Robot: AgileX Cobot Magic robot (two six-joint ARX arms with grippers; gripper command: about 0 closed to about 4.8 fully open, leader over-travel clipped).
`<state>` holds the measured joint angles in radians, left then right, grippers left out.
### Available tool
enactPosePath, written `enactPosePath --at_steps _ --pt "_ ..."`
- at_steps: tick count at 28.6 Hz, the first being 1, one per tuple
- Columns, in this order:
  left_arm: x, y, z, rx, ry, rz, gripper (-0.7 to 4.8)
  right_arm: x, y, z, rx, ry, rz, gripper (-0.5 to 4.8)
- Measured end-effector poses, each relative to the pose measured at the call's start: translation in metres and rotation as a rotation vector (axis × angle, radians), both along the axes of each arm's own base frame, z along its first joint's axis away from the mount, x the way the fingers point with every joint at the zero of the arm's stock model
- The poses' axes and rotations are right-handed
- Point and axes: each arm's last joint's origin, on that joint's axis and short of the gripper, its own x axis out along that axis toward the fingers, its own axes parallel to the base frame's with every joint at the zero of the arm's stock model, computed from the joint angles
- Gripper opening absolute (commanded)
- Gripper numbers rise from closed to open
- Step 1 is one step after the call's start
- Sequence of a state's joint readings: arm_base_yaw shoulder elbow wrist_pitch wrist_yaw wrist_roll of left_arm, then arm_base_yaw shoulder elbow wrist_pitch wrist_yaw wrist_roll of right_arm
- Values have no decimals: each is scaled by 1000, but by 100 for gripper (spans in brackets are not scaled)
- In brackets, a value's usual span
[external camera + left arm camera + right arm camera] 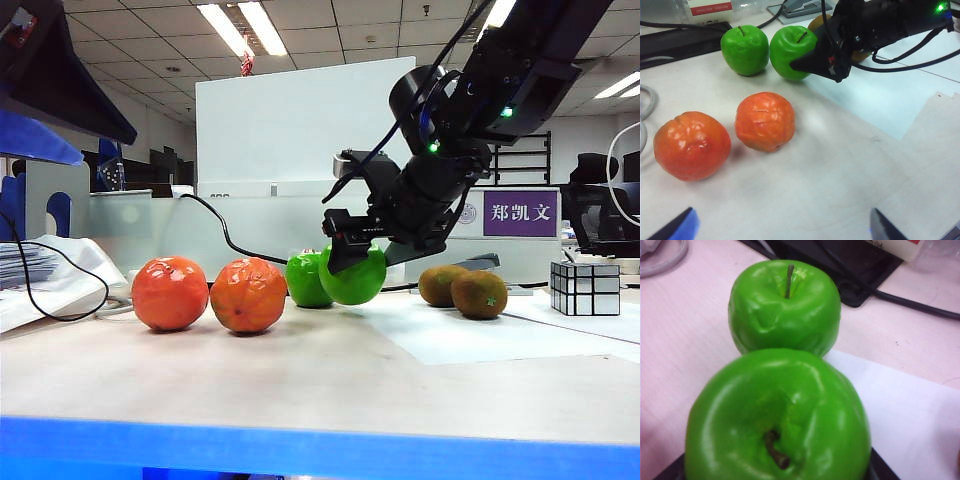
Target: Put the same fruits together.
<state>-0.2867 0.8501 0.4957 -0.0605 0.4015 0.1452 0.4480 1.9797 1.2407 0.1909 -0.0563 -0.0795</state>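
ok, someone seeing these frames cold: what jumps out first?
The right gripper, reaching in from the upper right, its jaws around a green apple set right beside the second green apple mid-table. Left of those sit two orange-red fruits side by side; right of them, two brown kiwis and a mirror cube. The left gripper is open at the near edge, holding nothing.

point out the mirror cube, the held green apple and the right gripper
mirror cube (585, 288): exterior view, front face.
held green apple (777, 415): right wrist view, top.
right gripper (352, 250): exterior view, between its fingertips.
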Motion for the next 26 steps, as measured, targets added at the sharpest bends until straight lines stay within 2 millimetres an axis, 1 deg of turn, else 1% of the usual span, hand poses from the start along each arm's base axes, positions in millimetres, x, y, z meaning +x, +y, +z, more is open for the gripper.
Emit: enactPosePath --at_steps 7,8,9,10,12,13,14,15,16,17,26 --pt "0 0 0 0 0 1 468 3 2 -12 3 25 19 -1" --pt "0 0 0 0 0 1 468 3 2 -13 7 26 18 3" --pt "0 0 0 0 0 0 468 3 2 -13 10 27 17 24" --pt "0 0 0 0 -1 1 468 3 2 -13 13 29 15 68" --pt "0 0 0 -1 -2 1 468 3 2 -13 17 28 13 133" --pt "0 0 0 -1 -1 1 468 4 2 -13 19 27 13 155" --pt "0 0 0 -1 -2 0 468 4 2 -13 20 27 11 204" --pt "0 0 0 -1 -3 1 468 4 2 -13 20 28 12 273" --pt "0 0 0 -1 -3 1 468 4 2 -13 20 28 12 415" --pt "0 0 0 -1 -3 1 468 4 2 -13 20 28 11 479" --pt "0 0 0 -1 -3 0 468 3 1 -18 36 71 -33 479"
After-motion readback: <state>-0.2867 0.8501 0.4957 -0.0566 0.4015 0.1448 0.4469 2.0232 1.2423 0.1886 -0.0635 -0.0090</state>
